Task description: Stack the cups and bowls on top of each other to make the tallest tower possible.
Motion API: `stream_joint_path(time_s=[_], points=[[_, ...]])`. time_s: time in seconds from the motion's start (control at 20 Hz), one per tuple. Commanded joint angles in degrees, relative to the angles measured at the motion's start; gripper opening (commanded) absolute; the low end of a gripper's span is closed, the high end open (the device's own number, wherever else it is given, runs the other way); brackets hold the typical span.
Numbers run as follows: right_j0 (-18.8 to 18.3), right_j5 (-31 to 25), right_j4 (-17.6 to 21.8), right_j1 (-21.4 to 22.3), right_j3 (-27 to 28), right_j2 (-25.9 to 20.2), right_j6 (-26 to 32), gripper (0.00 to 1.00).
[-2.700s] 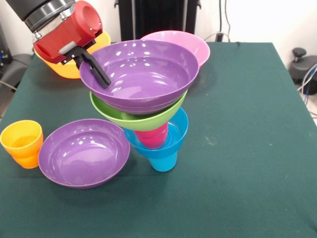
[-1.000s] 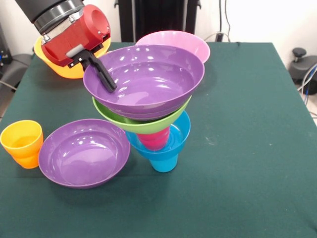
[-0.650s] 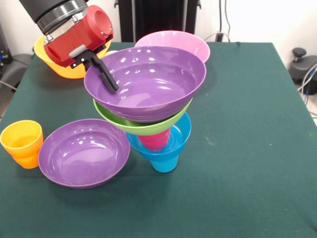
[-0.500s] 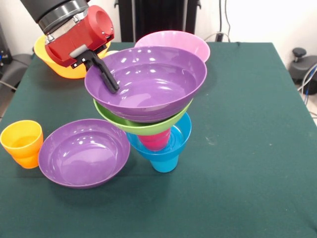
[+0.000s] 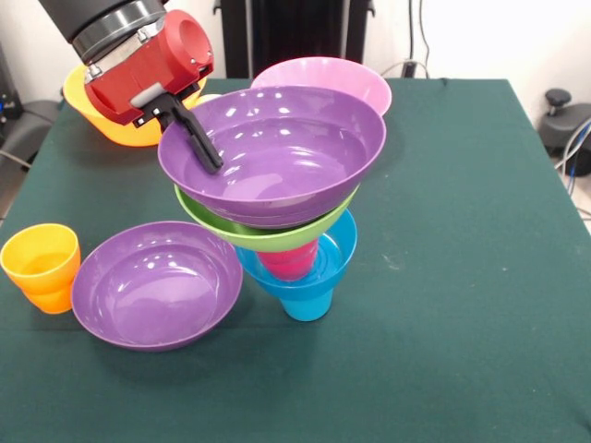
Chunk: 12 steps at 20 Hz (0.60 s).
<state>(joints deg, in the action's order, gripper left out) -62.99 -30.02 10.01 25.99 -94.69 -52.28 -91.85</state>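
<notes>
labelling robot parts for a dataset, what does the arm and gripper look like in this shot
The arm enters from the top left as a black cylindrical link ending in a silver-grey metal ring. Below that sits a glossy red rounded housing with a circular end face and a small grey plate on its underside. The gripper is black, with slim, straight fingers. No cables or readable markings show on it.

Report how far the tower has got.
Done: blue cup, blue bowl, red cup and green bowl stand stacked. In hand: the gripper clamps the rim of a purple bowl sitting tilted on the green one. Left: the second purple bowl, orange cup, pink bowl and orange-yellow bowl are on the table.
</notes>
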Motion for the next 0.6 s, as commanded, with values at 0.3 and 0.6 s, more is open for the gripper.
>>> stream_joint_path(time_s=[0.3, 0.6], points=[[3.05, 1.50, 2.32, 0.29, -6.12, 5.70, -5.66, 0.00], [2.96, 1.95, 2.49, 0.57, -6.94, 5.88, -5.80, 0.00]])
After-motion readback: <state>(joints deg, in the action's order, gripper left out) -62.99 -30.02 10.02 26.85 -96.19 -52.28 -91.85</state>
